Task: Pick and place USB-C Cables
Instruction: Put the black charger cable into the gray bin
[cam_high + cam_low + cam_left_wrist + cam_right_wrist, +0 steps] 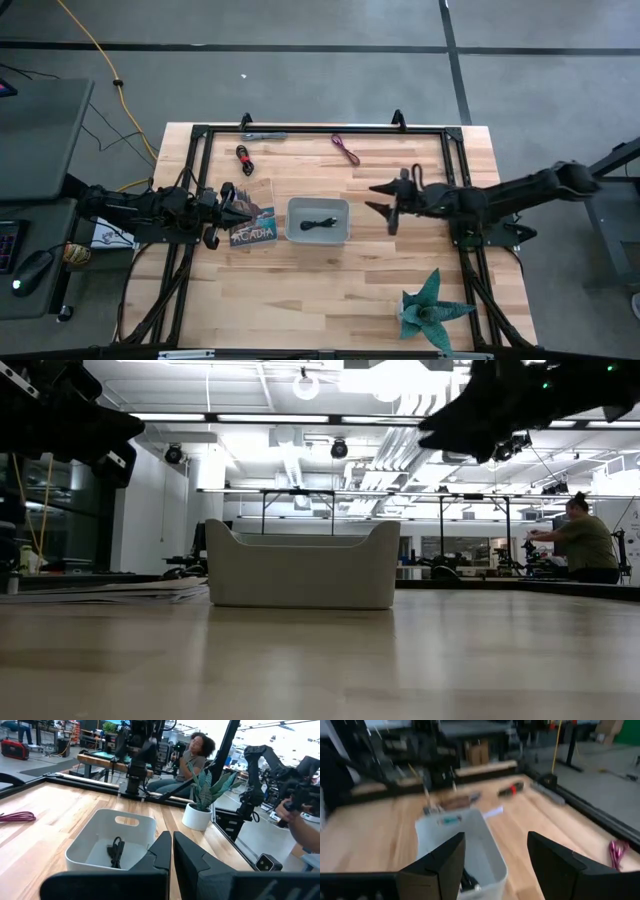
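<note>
A grey tray (pixel 318 203) (pixel 97 827) (pixel 487 842) stands mid-table with the black cable (pixel 320 223) (pixel 116 853) lying on its floor. On the wood toward the far edge lie the black-and-red cable (pixel 245 158) (pixel 511 789), the purple cable (pixel 346 149) (pixel 17 816) (pixel 618 851) and the grey cable (pixel 264 135). My left gripper (pixel 243 210) (pixel 172 851) hovers left of the tray, shut and empty. My right gripper (pixel 386 208) (pixel 495 855) hangs right of the tray, open and empty.
A booklet (pixel 255 230) lies under my left gripper beside the tray. A potted plant (pixel 430 310) (pixel 205 795) stands near the table's near right corner. A black frame rims the table. People sit beyond the table (pixel 192 757) (pixel 583 545). Bare wood lies near the front edge.
</note>
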